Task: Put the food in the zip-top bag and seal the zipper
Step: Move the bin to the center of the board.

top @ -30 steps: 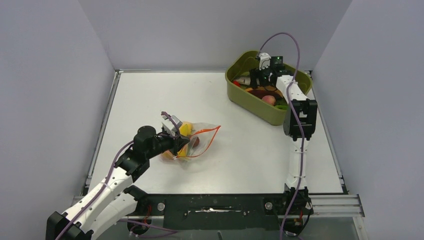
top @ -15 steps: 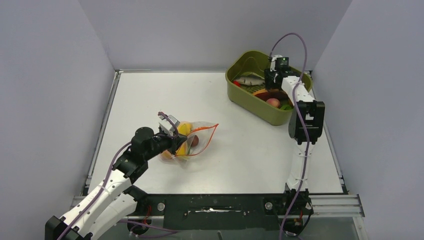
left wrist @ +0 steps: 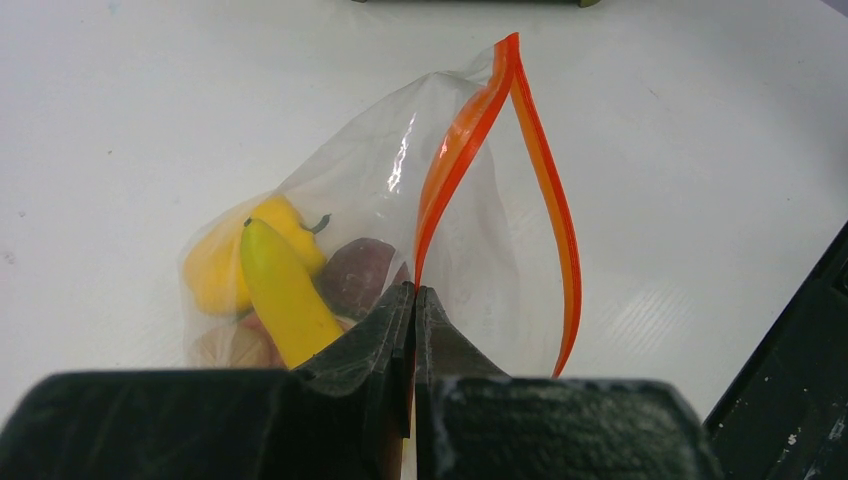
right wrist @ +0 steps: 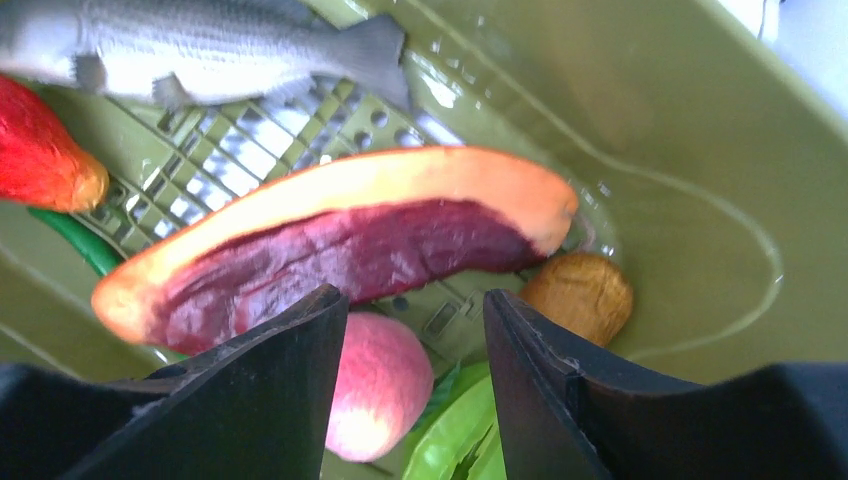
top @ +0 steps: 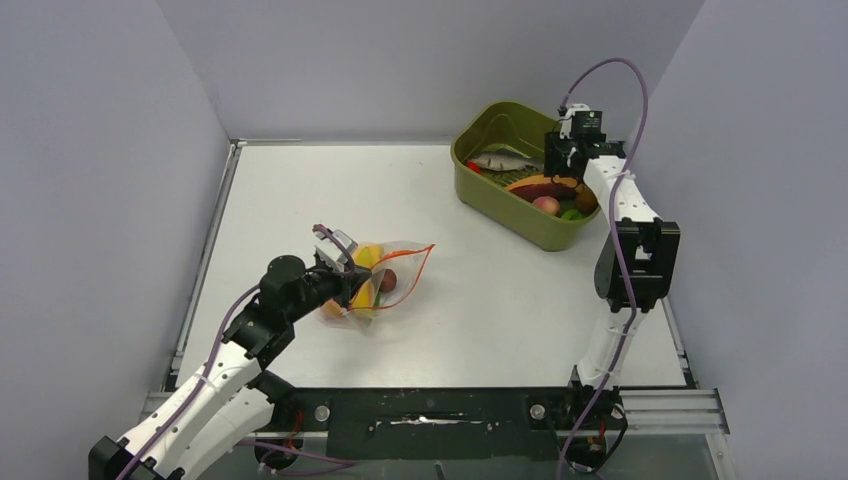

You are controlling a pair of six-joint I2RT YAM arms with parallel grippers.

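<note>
White desk [top: 300, 200] boxed by pale grey walls [top: 100, 150], olive tub [top: 508, 218] in its far right corner.
Left arm [top: 230, 360] stretches low, its left pincer [left wrist: 414, 291] clamped on the zipper [left wrist: 470, 150] of the zip-top bag [left wrist: 370, 170] mid-desk, the banana [left wrist: 285, 295] inside; right pincer [right wrist: 415, 310] hangs half open above the tub's peach [right wrist: 380, 385].

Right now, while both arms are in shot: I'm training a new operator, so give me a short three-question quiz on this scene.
1. True or false: the zipper is sealed.
2. The left end effector is: A open; B shut on the mouth of the bag; C out of view.
3. Which round fruit in the tub shows between the jaws of the open right end effector?
Key: 1 false, its two strips stand apart. 2 B. 3 the peach.
</note>
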